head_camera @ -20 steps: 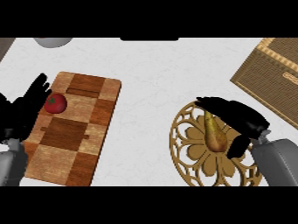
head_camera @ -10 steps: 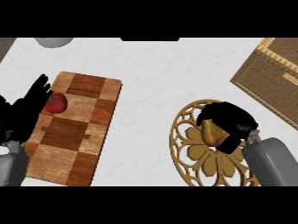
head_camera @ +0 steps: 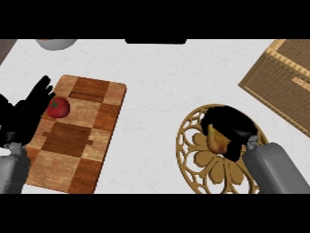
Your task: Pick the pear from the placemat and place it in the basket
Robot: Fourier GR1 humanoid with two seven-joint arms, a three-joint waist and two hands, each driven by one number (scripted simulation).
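Note:
A yellow-brown pear [head_camera: 217, 139] lies on the round golden openwork placemat [head_camera: 199, 168] at the lower right. My right hand [head_camera: 230, 126] covers the pear from above and to the right, its fingers curled round the fruit. The woven basket [head_camera: 293, 83] stands at the right edge, beyond the placemat. At the left edge my left hand [head_camera: 19, 113] rests open with fingers up, beside the cutting board.
A checkered wooden cutting board [head_camera: 77, 136] lies left of centre with a red tomato [head_camera: 58, 107] on its upper left corner. A grey bowl [head_camera: 54, 43] shows at the top left. White counter runs between the board and the placemat.
My right hand has come down over the pear and its fingers have curled round it. The left hand has stayed where it was.

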